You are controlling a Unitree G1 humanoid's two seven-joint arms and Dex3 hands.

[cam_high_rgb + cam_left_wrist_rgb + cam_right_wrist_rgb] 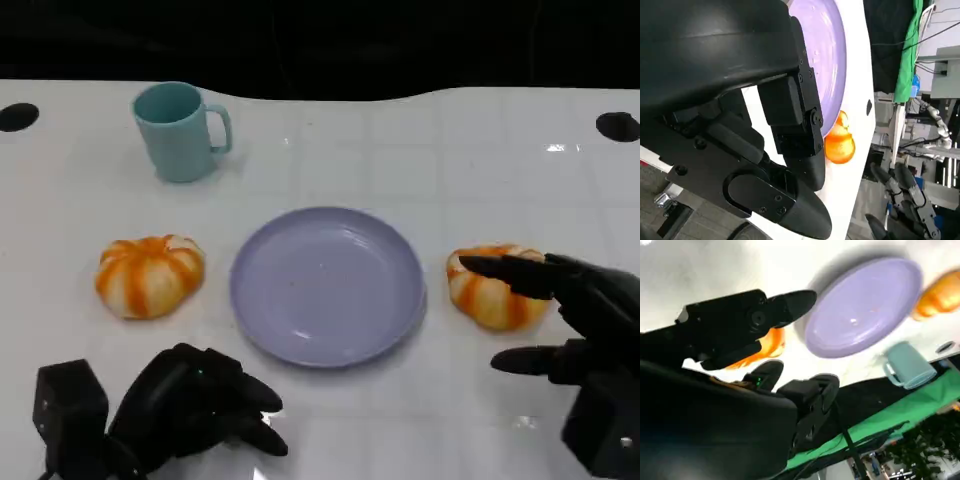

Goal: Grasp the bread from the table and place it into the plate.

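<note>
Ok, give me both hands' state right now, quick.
Left hand: fingers curled in, holding nothing, resting low near the plate.
Right hand: open, fingers spread at the right-side bread, not yet gripping it.

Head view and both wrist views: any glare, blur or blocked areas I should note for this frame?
Head view: sharp, with small glare spots on the table and a soft sheen on the plate. Left wrist view: the left hand blocks much of the frame; the tabletop looks overexposed. Right wrist view: tilted, slightly soft, with the right hand looming dark in front.
</note>
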